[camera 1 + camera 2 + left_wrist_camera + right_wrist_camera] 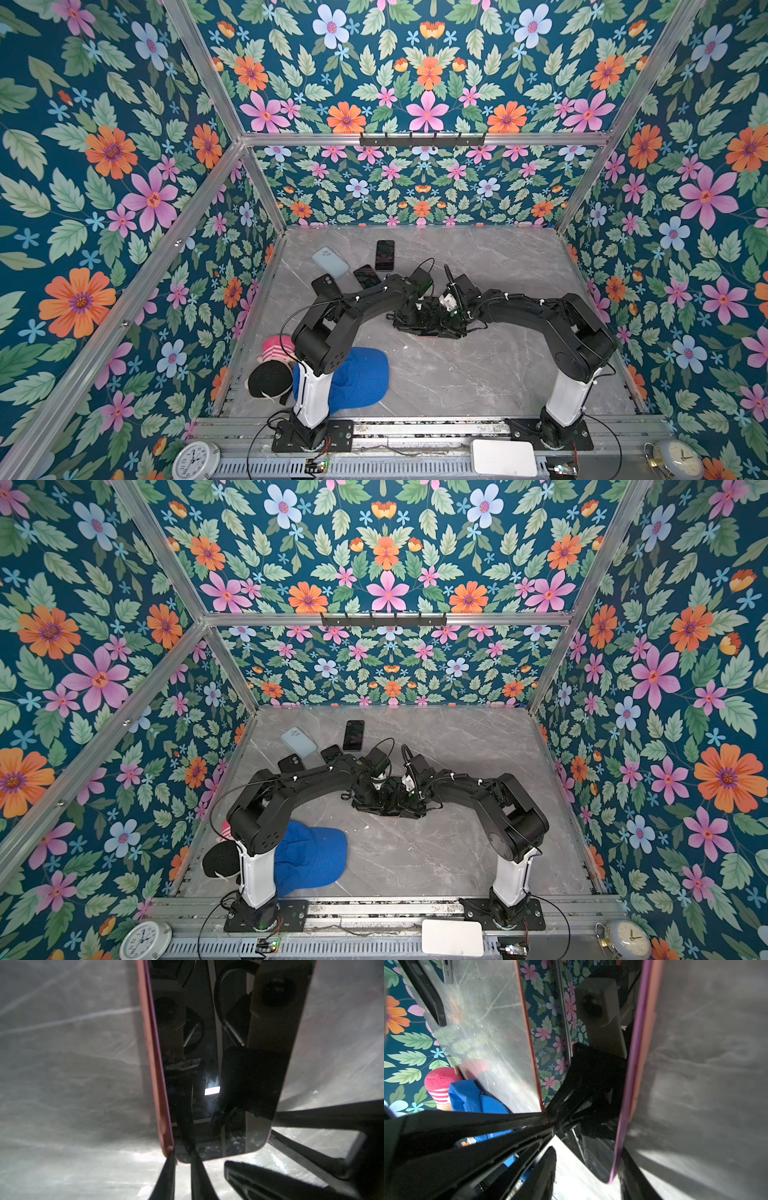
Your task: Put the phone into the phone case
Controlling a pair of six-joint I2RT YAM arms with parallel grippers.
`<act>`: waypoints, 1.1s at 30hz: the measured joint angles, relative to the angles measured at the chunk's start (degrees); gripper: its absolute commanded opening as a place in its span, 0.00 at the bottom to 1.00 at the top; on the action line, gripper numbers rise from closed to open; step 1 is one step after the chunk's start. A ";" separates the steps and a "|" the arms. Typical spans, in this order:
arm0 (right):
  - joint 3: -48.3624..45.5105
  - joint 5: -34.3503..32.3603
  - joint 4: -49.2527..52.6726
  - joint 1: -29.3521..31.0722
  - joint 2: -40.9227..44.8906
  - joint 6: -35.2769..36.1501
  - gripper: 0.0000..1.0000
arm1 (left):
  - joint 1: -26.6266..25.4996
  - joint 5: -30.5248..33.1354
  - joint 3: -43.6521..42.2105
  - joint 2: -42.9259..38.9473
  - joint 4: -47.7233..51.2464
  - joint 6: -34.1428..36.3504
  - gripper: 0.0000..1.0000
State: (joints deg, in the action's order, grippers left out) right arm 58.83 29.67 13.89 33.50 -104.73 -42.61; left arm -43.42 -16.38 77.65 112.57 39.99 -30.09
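Foreground, right wrist view: the black ribbed fingers (477, 1136) of the right gripper (585, 1134), spread about halfway, straddle one corner of the phone case (645, 1032). One tip sits just off the short end, the other against the salmon, purple-lined rim. The phone (554, 1022) lies in the case, dark glass up and mirroring the wallpaper (124, 166). Its long axis runs straight away from the viewer in both wrist views, and full seating cannot be judged. In the left wrist view the left gripper (182, 1152) stands at a corner of the same end, its two slim fingers (166, 1178) close together, one touching the salmon rim, one over the glass; whether they clamp cannot be told. In both top views the grippers meet over mid-table and almost wholly hide the phone. Bare marble table (478, 374) lies open to the right and toward the near edge. A black handset (385, 255) and a pale blue spare case (330, 262) lie far left, a blue cap (361, 378) beside the base of the left arm (324, 332).
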 measured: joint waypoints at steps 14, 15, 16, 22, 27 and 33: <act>1.46 -8.17 6.51 0.31 1.55 3.34 0.51 | 0.28 5.07 -2.75 -2.86 -3.96 -1.27 0.26; 1.49 -8.55 6.88 0.31 1.68 3.48 0.50 | 0.31 5.22 -3.02 -2.86 -4.04 -1.27 0.27; 1.46 -9.18 7.39 0.31 1.92 3.58 0.50 | 0.35 5.49 -3.32 -2.86 -4.22 -1.29 0.29; 1.22 -9.38 7.61 0.31 2.14 2.78 0.45 | 1.11 2.91 -5.11 -3.15 -7.28 -1.29 0.27; 1.22 -8.13 7.37 1.09 2.14 2.03 0.39 | 1.81 1.22 -6.32 -3.41 -9.07 -1.31 0.24; 1.97 -7.37 7.32 1.99 1.75 1.62 0.29 | 2.64 -1.53 -8.57 -4.37 -11.63 -1.29 0.28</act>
State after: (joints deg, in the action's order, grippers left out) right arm 60.80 22.31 21.21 35.48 -102.98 -40.99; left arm -40.77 -17.91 69.08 108.20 28.36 -31.38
